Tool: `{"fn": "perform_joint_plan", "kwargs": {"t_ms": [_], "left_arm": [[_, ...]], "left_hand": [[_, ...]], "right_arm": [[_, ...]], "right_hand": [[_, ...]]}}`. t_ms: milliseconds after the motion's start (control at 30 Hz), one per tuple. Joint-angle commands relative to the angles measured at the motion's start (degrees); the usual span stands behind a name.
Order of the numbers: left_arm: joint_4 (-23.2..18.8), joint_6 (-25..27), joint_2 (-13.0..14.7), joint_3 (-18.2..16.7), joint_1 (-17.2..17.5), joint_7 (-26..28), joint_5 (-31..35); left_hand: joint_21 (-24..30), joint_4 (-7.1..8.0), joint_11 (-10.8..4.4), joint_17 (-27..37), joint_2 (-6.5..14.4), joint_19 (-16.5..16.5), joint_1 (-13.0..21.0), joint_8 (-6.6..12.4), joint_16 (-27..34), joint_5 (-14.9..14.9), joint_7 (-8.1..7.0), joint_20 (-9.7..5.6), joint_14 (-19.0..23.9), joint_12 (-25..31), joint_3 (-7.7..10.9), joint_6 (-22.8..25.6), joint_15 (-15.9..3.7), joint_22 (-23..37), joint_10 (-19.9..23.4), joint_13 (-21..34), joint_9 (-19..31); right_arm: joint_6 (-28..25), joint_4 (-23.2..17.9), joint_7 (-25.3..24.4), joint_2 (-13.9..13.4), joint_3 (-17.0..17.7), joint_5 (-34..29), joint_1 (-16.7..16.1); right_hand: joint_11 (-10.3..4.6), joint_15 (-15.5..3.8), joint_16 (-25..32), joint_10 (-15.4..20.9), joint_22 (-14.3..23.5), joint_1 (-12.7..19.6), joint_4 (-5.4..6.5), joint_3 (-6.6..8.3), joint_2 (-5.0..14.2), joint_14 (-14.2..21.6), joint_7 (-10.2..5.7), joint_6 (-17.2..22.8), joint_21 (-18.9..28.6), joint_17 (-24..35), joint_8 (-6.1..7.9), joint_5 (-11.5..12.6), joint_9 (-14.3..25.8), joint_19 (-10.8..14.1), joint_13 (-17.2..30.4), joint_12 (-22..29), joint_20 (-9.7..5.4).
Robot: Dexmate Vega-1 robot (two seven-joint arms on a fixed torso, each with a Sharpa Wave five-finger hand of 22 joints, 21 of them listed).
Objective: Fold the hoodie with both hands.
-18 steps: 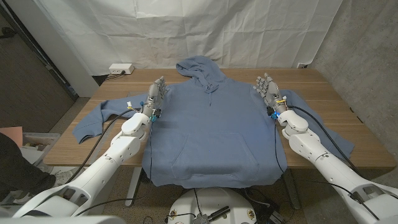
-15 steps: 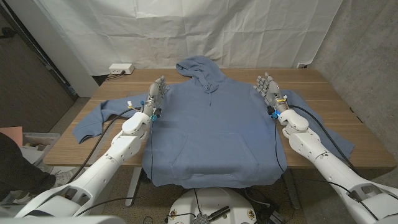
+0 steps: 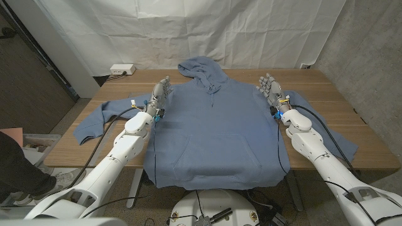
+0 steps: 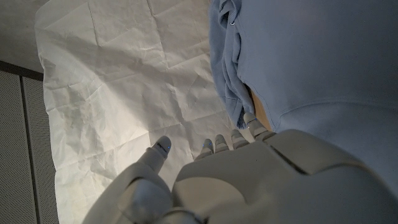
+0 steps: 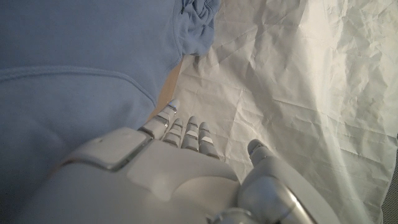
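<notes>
Fingers apart and gripping nothing, my left hand [image 3: 159, 97] stands at the hoodie's [image 3: 213, 125] left shoulder, where the sleeve [image 3: 103, 118] branches off. My right hand [image 3: 271, 89] mirrors it at the other shoulder, likewise spread and unloaded. From the left wrist camera I see that hand [image 4: 249, 180] from behind, fingertips [image 4: 207, 147] reaching past blue cloth [image 4: 311, 56] toward a creased white sheet [image 4: 118, 81]. The right wrist camera gives the matching picture: hand [image 5: 168, 177] over the blue fabric [image 5: 74, 62], white sheet [image 5: 298, 81] beyond.

I see the hoodie lying front up on the wooden table [image 3: 326, 94], hood [image 3: 202, 69] toward the far edge, hem draped over the near edge, front pocket facing me. Its left sleeve stretches out across the wood toward the table's left end; the right sleeve [image 3: 323, 129] runs beside my right forearm toward the near right corner.

Behind the table hangs the wrinkled white backdrop [image 3: 207, 28]. A white power strip [image 3: 122, 69] sits on the far left corner of the tabletop. A dark panel [image 3: 25, 75] closes the room at left, a grey rough wall [image 3: 374, 56] at right. A person's dark sleeve [image 3: 16, 166] shows at the left edge.
</notes>
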Motion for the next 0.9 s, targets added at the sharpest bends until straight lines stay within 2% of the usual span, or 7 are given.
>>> {"fn": "perform_joint_plan", "kwargs": {"t_ms": [33, 267, 400, 467, 733, 800, 900], "left_arm": [[-3.07, 3.32, 0.74, -1.47, 1.17, -0.41, 9.36], [-6.75, 6.28, 3.13, -1.18, 2.32, -0.06, 14.55], [-10.9, 9.98, 4.23, -1.56, 3.99, 2.2, 17.67], [-12.09, 10.49, 4.72, -1.8, 4.66, 2.32, 18.59], [-15.65, 12.38, 6.72, -2.58, 7.2, 2.31, 21.94], [-16.63, 12.85, 7.67, -2.57, 7.89, 2.51, 23.59], [-17.37, 13.15, 8.06, -2.84, 8.47, 2.46, 24.54]], "left_hand": [[0.38, -0.45, -0.03, 0.09, 4.66, 0.52, 0.32, 0.47, 0.28, -0.06, 0.13, 0.05, 0.73, 0.65, 0.18, 1.18, 0.05, 0.11, 1.14, 0.26, 0.17], [0.38, -0.51, -0.2, 0.07, 4.63, 0.71, 0.4, 0.4, 0.26, -0.07, 0.09, 0.37, 1.04, 0.64, 0.23, 1.46, 0.08, 0.11, 1.44, 0.27, 0.16], [0.18, -0.57, -0.07, 0.05, 4.58, 0.39, 0.46, 0.36, 0.23, -0.09, 0.13, 0.91, 1.36, 0.71, 0.28, 1.9, 0.28, 0.12, 2.01, 0.28, 0.15], [0.12, -0.59, -0.02, 0.05, 4.53, 0.42, 0.49, 0.44, 0.24, -0.12, 0.24, 1.09, 1.72, 0.79, 0.31, 2.55, 0.34, 0.13, 2.53, 0.28, 0.15], [0.09, -0.58, -0.09, 0.05, 4.53, 0.51, 0.51, 0.33, 0.2, -0.14, 0.15, 1.19, 1.94, 0.76, 0.34, 2.77, 0.18, 0.14, 2.8, 0.29, 0.14], [0.09, -0.58, -0.09, 0.06, 4.54, 0.58, 0.52, 0.36, 0.2, -0.14, -0.04, 1.1, 2.04, 0.72, 0.36, 3.01, 0.12, 0.14, 2.83, 0.29, 0.14], [0.08, -0.56, -0.16, 0.06, 4.55, 0.67, 0.53, 0.34, 0.16, -0.15, -0.22, 1.02, 2.11, 0.71, 0.38, 3.2, 0.04, 0.15, 3.01, 0.29, 0.13]], "right_arm": [[-2.94, -5.46, -4.22, 0.27, 2.47, -7.72, -3.19], [-4.26, -7.75, -6.56, -1.01, 1.82, -10.76, -4.29], [-4.86, -10.19, -10.73, -1.5, 1.37, -13.87, -5.56], [-6.65, -11.88, -11.83, -2.32, 1.04, -14.95, -6.04], [-10.03, -15.86, -16.63, -3.41, 0.37, -17.99, -7.91], [-12.48, -18.04, -18.34, -4.05, 0.27, -19.23, -8.86], [-12.78, -18.55, -19.12, -4.3, 0.12, -19.68, -9.18]], "right_hand": [[0.87, 0.71, 0.14, 0.07, 0.08, 0.98, -0.88, 0.1, -0.34, -0.06, 0.71, 0.18, 0.08, -0.03, 0.28, -0.09, 0.15, 0.31, 0.19, 0.33, 0.81], [0.96, 0.81, 0.15, 0.3, 0.08, 1.56, -1.59, 0.15, -0.71, 0.09, 0.83, 0.38, 0.1, -0.05, 0.34, -0.23, 0.14, 0.48, 0.18, 0.4, 0.96], [1.11, 0.83, 0.23, 0.82, 0.08, 2.2, -2.32, 0.26, -0.93, 0.45, 0.89, 0.87, 0.21, -0.06, 0.5, -0.37, 0.14, 0.91, 0.18, 0.57, 1.06], [1.32, 0.84, 0.37, 1.58, 0.08, 2.8, -2.98, 0.4, -1.02, 1.01, 0.97, 1.37, 0.34, -0.07, 0.63, -0.48, 0.14, 1.41, 0.18, 0.84, 1.1], [1.18, 0.63, 0.41, 1.83, 0.1, 3.67, -3.83, 0.66, -0.89, 1.46, 0.77, 1.89, 0.37, -0.07, 0.71, -0.64, 0.15, 1.79, 0.18, 0.87, 0.96], [1.03, 0.7, 0.53, 2.49, 0.11, 4.15, -4.31, 0.79, -0.78, 1.99, 0.76, 2.34, 0.44, -0.07, 0.8, -0.76, 0.16, 2.17, 0.19, 1.08, 1.03], [1.12, 0.76, 0.59, 2.8, 0.12, 4.42, -4.61, 0.83, -0.72, 2.33, 0.91, 2.81, 0.52, -0.07, 0.91, -0.85, 0.17, 2.52, 0.19, 1.16, 1.07]]}}
